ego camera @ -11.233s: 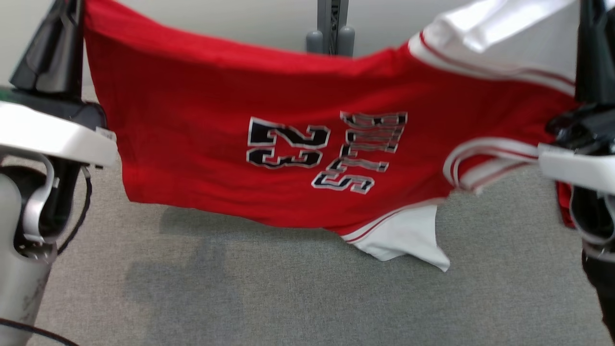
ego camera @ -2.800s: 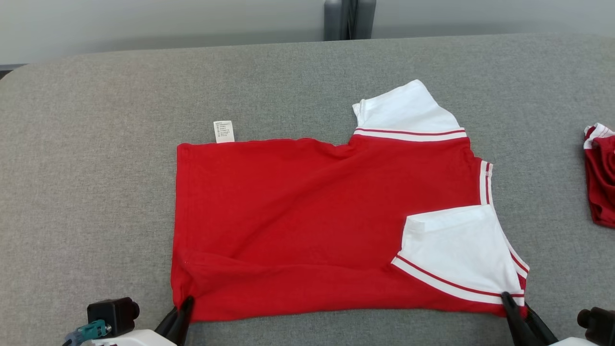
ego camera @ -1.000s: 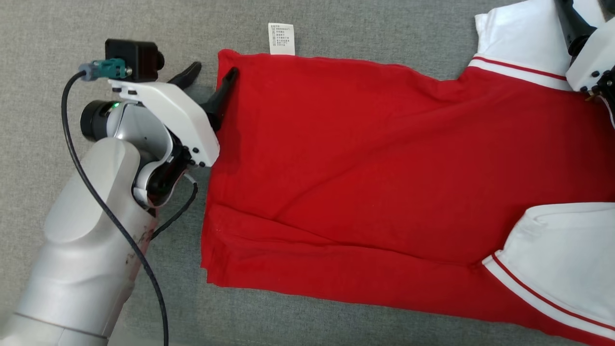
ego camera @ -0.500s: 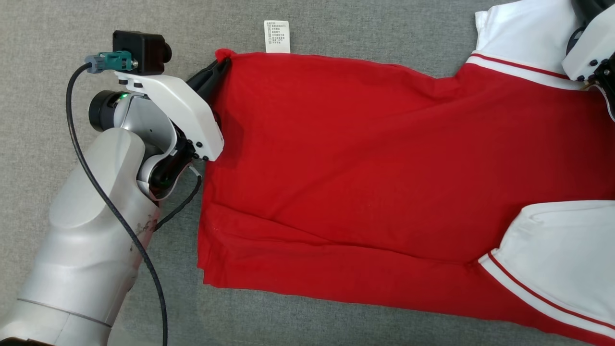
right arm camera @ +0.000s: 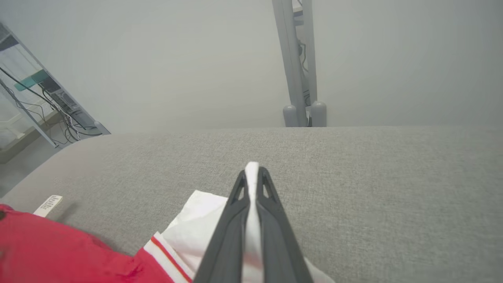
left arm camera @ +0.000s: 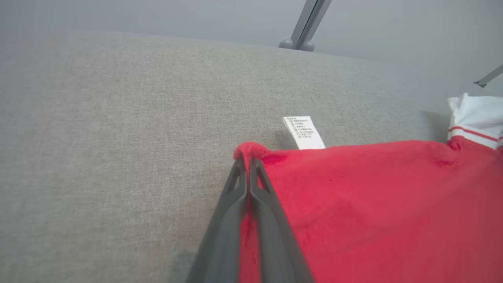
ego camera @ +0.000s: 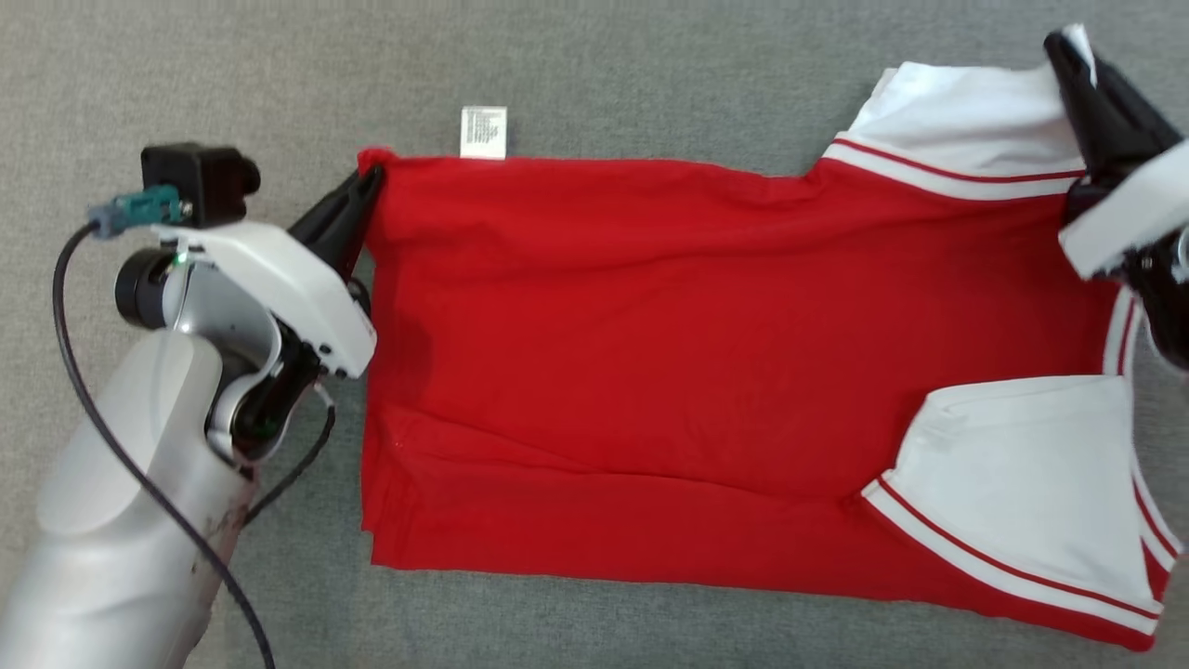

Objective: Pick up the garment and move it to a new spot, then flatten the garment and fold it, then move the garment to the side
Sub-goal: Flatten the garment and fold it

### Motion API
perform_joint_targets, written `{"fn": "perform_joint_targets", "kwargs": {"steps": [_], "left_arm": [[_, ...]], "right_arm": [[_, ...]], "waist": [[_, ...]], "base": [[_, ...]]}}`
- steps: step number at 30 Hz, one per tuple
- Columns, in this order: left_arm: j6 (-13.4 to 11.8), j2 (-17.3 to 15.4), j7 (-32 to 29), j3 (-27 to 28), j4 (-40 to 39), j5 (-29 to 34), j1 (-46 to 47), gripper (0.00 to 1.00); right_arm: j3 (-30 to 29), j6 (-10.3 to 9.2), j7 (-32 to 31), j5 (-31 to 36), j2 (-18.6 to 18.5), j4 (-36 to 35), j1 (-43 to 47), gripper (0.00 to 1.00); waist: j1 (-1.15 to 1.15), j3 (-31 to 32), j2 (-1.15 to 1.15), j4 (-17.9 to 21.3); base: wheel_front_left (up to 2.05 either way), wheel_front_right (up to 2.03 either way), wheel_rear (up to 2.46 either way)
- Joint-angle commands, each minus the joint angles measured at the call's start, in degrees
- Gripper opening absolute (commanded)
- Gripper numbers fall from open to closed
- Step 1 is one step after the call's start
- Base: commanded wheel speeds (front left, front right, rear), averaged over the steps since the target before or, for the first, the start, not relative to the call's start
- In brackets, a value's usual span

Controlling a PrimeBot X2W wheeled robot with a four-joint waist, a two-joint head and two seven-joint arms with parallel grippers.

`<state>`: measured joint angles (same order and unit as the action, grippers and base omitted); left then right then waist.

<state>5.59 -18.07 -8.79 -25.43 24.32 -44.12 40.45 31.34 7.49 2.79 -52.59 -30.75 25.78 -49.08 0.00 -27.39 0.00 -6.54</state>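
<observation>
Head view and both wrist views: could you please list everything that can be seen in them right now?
garment: one, red with white sleeves, spread on the table.
care label: one, white, at the garment's far edge.
table: one, grey fabric, under the garment.
post: one, grey, beyond the table.
rack with cables: one, pale, background of the right wrist view.
left gripper: one, dark fingers, shut on the garment's red corner.
right gripper: one, dark fingers, shut on a white sleeve.

I find the red-and-white cloth garment (ego camera: 650,334) matt and soft-knit; the grey fabric surface (ego camera: 650,56) matt, coarse-woven; my left pincer (ego camera: 370,178) matt dark plastic.
</observation>
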Motion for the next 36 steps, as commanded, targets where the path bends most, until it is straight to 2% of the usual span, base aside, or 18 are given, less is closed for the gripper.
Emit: {"fn": "perform_joint_targets", "kwargs": {"steps": [1, 6, 10, 18, 27, 28, 29, 30, 32, 36], "left_arm": [[-0.59, -0.95, 0.35, 0.45, -1.42, -0.38, -1.63, 0.0], [-2.7, -3.4, 0.77, 2.07, -9.18, -1.68, -8.79, 0.0], [-4.86, -5.38, 0.42, 3.23, -15.41, -2.74, -14.86, 0.0], [-10.1, -8.78, 0.09, 5.26, -24.71, -3.43, -25.89, 0.0], [-12.57, -8.55, 0.07, 5.92, -28.32, -5.17, -32.32, 0.0], [-12.83, -8.23, 0.18, 6.1, -28.19, -5.67, -32.79, 0.0], [-12.99, -8.24, 0.15, 6.23, -27.89, -5.78, -33.07, 0.0], [-13.36, -8.16, 0.14, 6.43, -27.53, -5.96, -33.3, 0.19], [-13.93, -7.83, 0.54, 6.82, -26.94, -6.18, -33.77, 1.0], [-15.62, -7.6, 2.37, 7.83, -26.05, -5.19, -34.36, 1.0]], "right_arm": [[-0.59, 0.02, 1.15, -1.16, -0.76, -1.87, 2.46, 0.0], [-2.94, 0.02, 3.12, -4.78, -2.67, -11.18, 13.32, 0.0], [-5.18, 0.03, 3.15, -6.96, -2.83, -17.06, 22.38, 0.0], [-9.38, 0.03, 2.69, -7.91, 0.54, -24.87, 36.93, 0.0], [-12.79, 0.03, 0.05, -5.62, 4.62, -28.42, 45.93, 0.0], [-13.02, 0.03, -0.36, -5.39, 5.42, -28.34, 46.39, 0.06], [-13.06, 0.03, -0.7, -5.17, 6.14, -28.29, 46.82, 0.44], [-13.46, 0.03, -0.87, -4.44, 6.57, -27.99, 47.03, 1.0], [-13.96, 0.03, -0.87, -3.26, 7.69, -27.68, 47.23, 1.0], [-14.77, 0.03, 0.38, 0.75, 9.06, -27.16, 47.66, 1.0]], "waist": [[0.0, 1.5, 0.0, 1.23], [0.0, 3.98, 0.0, 2.78], [0.0, 5.65, 0.0, 4.14], [0.0, 8.0, 0.0, 6.08], [0.0, 9.0, 0.0, 6.7], [0.0, 9.08, 0.0, 6.84], [0.0, 9.14, 0.0, 6.91], [0.0, 9.23, 0.0, 6.98], [0.0, 9.44, 0.0, 7.12], [0.0, 10.01, 0.0, 7.32]], "base": [[0.0, 0.0, 0.0], [0.0, 0.0, 0.0], [0.0, 0.0, 0.0], [0.0, 0.0, 0.0], [0.0, 0.0, 0.0], [0.0, 0.0, 0.0], [0.0, 0.0, 0.0], [0.0, 0.0, 0.0], [0.0, 0.0, 0.0], [0.0, 0.0, 0.0]]}}
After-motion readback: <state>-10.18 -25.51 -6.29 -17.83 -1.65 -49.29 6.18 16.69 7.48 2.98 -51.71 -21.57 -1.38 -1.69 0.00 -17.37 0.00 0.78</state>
